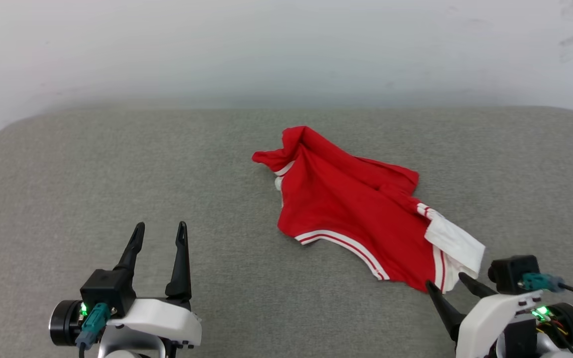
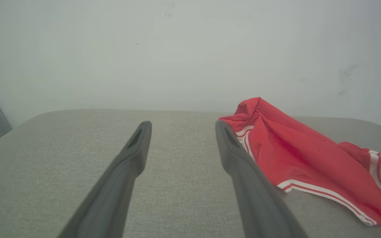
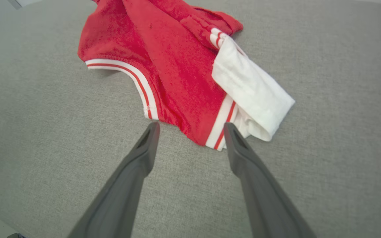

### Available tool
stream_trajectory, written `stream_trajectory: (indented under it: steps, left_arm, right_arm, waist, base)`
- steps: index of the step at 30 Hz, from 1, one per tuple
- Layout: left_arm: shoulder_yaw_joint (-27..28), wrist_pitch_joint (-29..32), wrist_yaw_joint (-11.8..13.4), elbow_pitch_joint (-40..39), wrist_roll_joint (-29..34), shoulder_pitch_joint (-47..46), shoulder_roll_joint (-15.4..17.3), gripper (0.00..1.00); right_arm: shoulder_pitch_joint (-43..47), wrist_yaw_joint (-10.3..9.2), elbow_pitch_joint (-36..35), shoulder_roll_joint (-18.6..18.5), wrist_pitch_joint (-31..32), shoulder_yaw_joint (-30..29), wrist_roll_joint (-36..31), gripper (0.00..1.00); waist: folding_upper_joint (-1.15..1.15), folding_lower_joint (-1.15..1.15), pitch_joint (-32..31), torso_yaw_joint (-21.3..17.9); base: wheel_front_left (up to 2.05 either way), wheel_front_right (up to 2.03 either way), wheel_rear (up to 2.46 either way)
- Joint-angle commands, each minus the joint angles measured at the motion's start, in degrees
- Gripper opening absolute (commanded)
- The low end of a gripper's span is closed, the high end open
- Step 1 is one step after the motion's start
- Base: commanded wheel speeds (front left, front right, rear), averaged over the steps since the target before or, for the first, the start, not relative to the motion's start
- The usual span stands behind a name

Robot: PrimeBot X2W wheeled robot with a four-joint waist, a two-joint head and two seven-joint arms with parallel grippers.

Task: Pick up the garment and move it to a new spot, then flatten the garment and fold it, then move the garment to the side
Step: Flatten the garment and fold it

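Red garment [image 1: 361, 209] lies crumpled on the grey fabric-covered surface [image 1: 117, 174], just right of centre in the head view, its long axis running from 11 o'clock down to 5 o'clock. Bunched red folds sit at the 11 o'clock end. A white sleeve [image 1: 458, 243] sticks out at the 5 o'clock end. Red-white striped trim [image 1: 346, 243] curves along the near edge, toward 6 o'clock. No print readable, fabric folded over itself. Left gripper [image 1: 161, 226] is at 7 o'clock of the head view, fingers spread apart, pointing to 12, nothing between them, well apart from the garment, which lies toward its 2 o'clock. In the left wrist view the garment sits past the right-hand finger [image 2: 243, 165] at 3 o'clock, and that finger overlaps the cloth edge in the picture; contact cannot be told there. Right gripper [image 1: 444, 279] is at 5 o'clock of the head view, fingers spread apart, tips aimed at 11 o'clock, right at the garment's near corner. In the right wrist view the two fingertips flank the striped hem corner, the right-hand fingertip [image 3: 233, 132] just beside the sleeve's cuff; nothing clamped, and whether the tips touch cloth cannot be told. A pale wall [image 1: 286, 49] stands behind the surface at 12 o'clock.
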Motion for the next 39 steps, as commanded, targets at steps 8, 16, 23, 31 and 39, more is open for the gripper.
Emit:
stream_trajectory:
  steps: [8, 16, 23, 31, 39]
  left_arm:
    - [0.53, -0.97, -1.19, 1.31, -0.77, -3.12, -1.75, 1.00]
    - [1.40, -1.56, -2.41, 2.22, -0.28, -4.82, -3.65, 1.00]
    - [2.15, -1.77, -3.39, 3.35, 0.09, -5.51, -5.01, 1.00]
    - [3.23, -1.82, -4.21, 3.92, 0.80, -4.72, -5.18, 1.00]
    - [3.57, -1.78, -4.16, 3.83, 1.11, -3.41, -4.68, 1.00]
  right_arm:
    - [-9.26, -0.04, 6.75, -6.81, 7.11, 9.26, 5.12, 1.00]
    - [-17.20, -0.05, 14.26, -10.44, 11.60, 16.25, 6.01, 1.00]
    - [-16.56, -0.07, 23.83, -10.89, 18.23, 19.31, 8.86, 0.00]
    - [-20.00, -0.09, 19.93, -11.65, 12.18, 13.47, 9.04, 0.00]
    - [-15.32, -0.06, 11.00, -11.35, 11.73, 0.73, 6.00, 0.00]
  waist:
    - [0.00, 0.00, 4.51, 6.24]
    - [0.00, 0.00, 8.46, 9.62]
    - [0.00, 0.00, 9.61, 9.94]
    - [0.00, 0.00, 8.25, 6.70]
    - [0.00, 0.00, 6.55, 2.54]
  base:
    - [0.00, 0.00, 0.00]
    - [0.00, 0.00, 0.00]
    - [0.00, 0.00, 0.00]
    - [0.00, 0.00, 0.00]
    - [0.00, 0.00, 0.00]
